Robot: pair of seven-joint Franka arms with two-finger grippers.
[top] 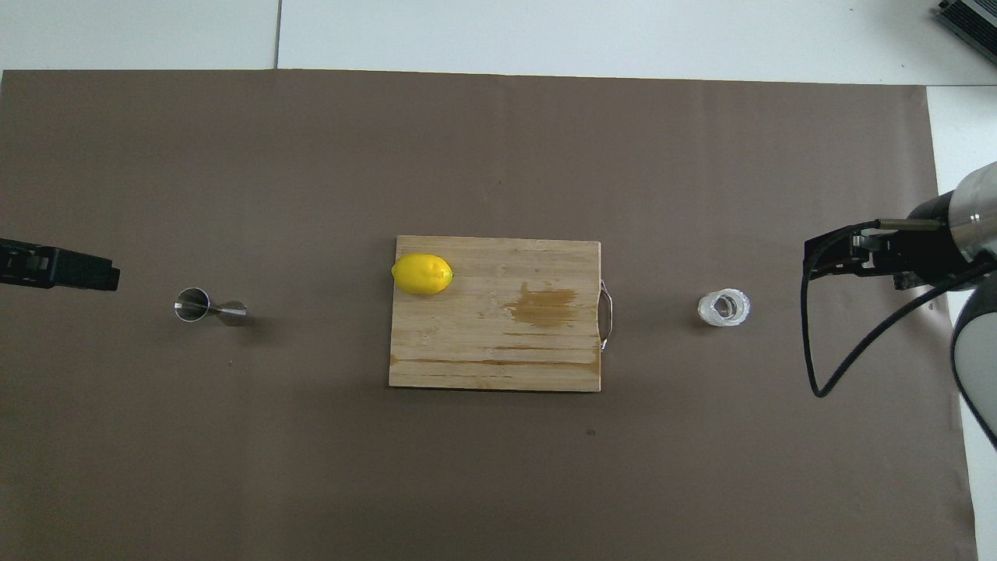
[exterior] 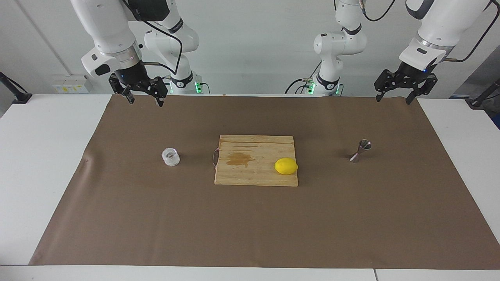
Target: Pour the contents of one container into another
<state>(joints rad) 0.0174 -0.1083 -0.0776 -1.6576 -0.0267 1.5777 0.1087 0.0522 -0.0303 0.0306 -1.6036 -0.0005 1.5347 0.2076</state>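
A squat clear glass cup [exterior: 170, 157] [top: 723, 308] with faceted walls stands on the brown mat toward the right arm's end of the table. A small steel hourglass jigger [exterior: 361, 151] [top: 209, 307] stands upright on the mat toward the left arm's end. My right gripper [exterior: 144, 97] [top: 810, 261] hangs open, raised over the mat's edge by the robots, with nothing between its fingers. My left gripper [exterior: 393, 97] [top: 109, 277] hangs open too, raised over the mat's corner by the robots, apart from the jigger.
A wooden cutting board [exterior: 256, 160] [top: 498, 343] with a metal handle and a wet stain lies between the cup and the jigger. A yellow lemon [exterior: 286, 166] [top: 421, 274] sits on the board's corner toward the jigger. The brown mat [exterior: 250, 226] covers most of the white table.
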